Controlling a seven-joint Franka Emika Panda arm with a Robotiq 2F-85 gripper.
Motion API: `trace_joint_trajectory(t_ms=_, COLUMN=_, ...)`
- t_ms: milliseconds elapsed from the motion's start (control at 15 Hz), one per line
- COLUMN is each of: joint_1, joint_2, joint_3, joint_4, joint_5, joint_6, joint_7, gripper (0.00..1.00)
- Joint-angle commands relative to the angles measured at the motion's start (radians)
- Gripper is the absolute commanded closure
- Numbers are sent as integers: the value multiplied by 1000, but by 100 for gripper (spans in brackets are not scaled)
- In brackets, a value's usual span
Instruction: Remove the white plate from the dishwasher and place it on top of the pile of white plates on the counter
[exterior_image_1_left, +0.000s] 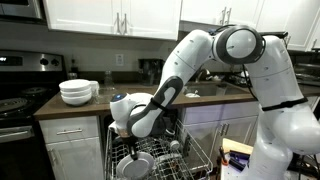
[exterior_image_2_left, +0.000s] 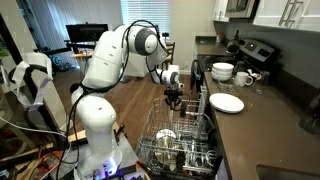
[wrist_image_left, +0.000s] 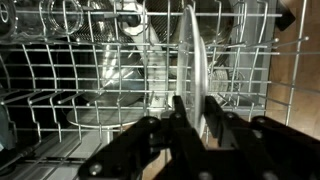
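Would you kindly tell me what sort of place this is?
Probably a home kitchen: an open dishwasher holding dishes, a stove beside the counter, and white cabinets above.

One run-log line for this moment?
phase: grasp | gripper: astride white plate rim, grip unclear | white plate: upright in dishwasher rack | pile: on counter

White upper cabinets (exterior_image_1_left: 110, 15) with silver handles over a grey backsplash (exterior_image_1_left: 100, 55); black stove (exterior_image_1_left: 18, 100) at the side. Brown wooden floor (exterior_image_2_left: 135, 98) beyond, dark screen (exterior_image_2_left: 87, 36) far back. Dim, warm light.
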Motion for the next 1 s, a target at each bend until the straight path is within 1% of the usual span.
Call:
trace_joint_trajectory(t_ms=0, joint_1=-4, joint_2=-17, joint_3=8, joint_4=10, joint_5=20, joint_6=-47, joint_7=-9, gripper=91)
trace_joint_trajectory(t_ms=67, joint_1=-4, joint_2=-18, joint_3=10, joint_4=9, joint_5=24, joint_6=-51, joint_7=-8, gripper=97)
trace_joint_trajectory(t_ms=133, joint_1=-2, joint_2=-20, joint_3=12, joint_4=10, joint_5=28, joint_6=-60, joint_7=-6, gripper=94)
trace_joint_trajectory(t_ms=467, joint_1=-9, joint_2=-48, joint_3=29, joint_4=3, joint_5=62, joint_6=-115, joint_7=-18, gripper=95)
trace_joint_trajectory(t_ms=933, joint_1=-24, joint_2=-151, joint_3=33, joint_4=-2, joint_5=116, joint_6=-268, joint_7=-35, gripper=96)
